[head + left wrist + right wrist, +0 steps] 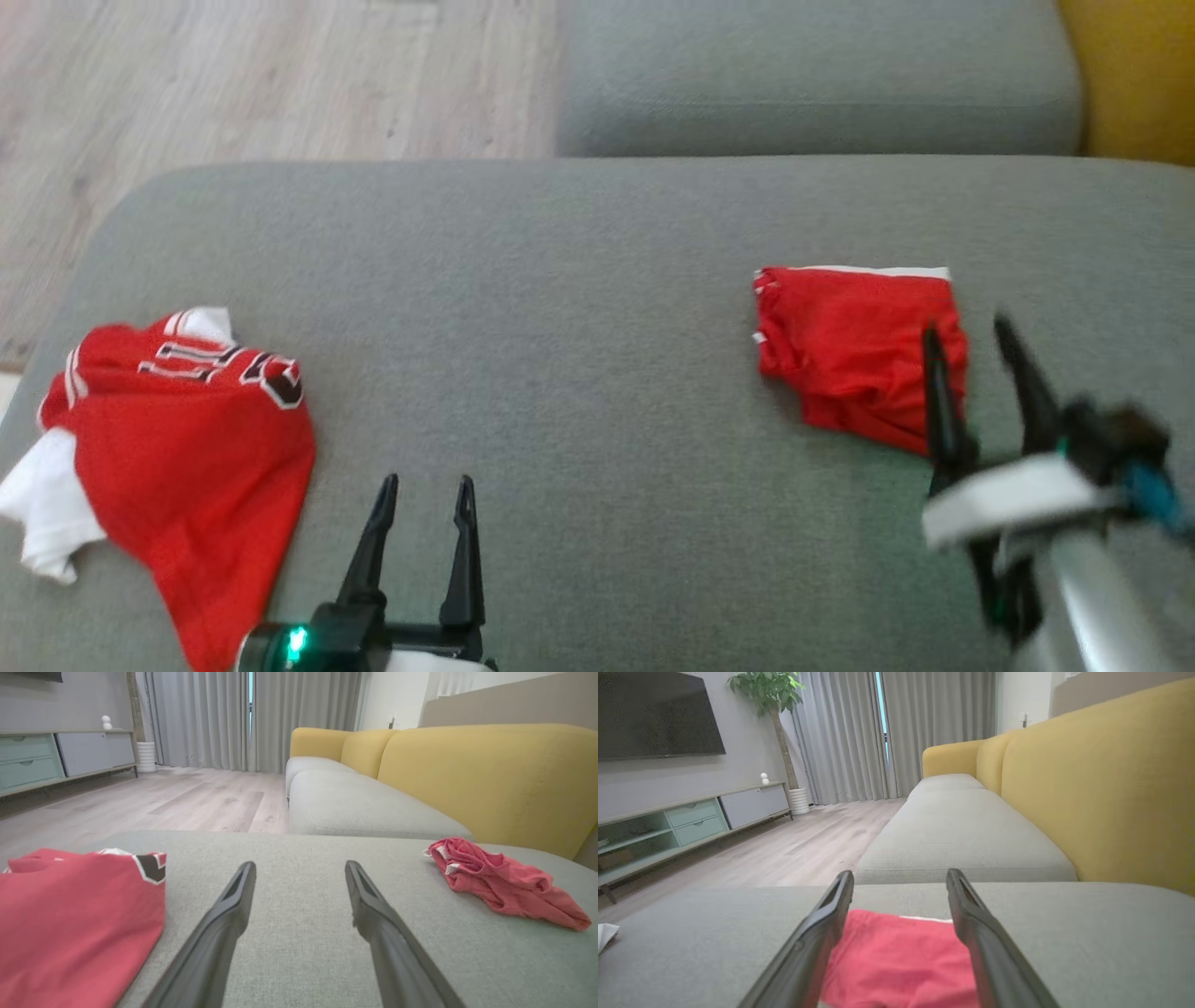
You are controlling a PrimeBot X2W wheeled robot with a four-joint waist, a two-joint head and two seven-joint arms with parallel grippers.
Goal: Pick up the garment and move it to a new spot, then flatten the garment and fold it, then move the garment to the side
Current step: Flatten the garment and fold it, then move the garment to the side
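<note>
You are looking at the jersey (177,439) lying crumpled at the left end of the cushion (579,280), just beside your left gripper (427,481), which is standing wide open and holding nothing. Your right gripper (966,329) is hovering equally open and empty over the red cloth (850,345), well apart from the jersey. The jersey is looking light, limp and probably a little slick, so you are best pinching the striped trim or a white sleeve, where it is bunching thicker.

Left gripper (300,867), fingers spread, above a grey cushion (299,961); garment (79,924) to its left, crumpled red cloth (502,886) right.
</note>
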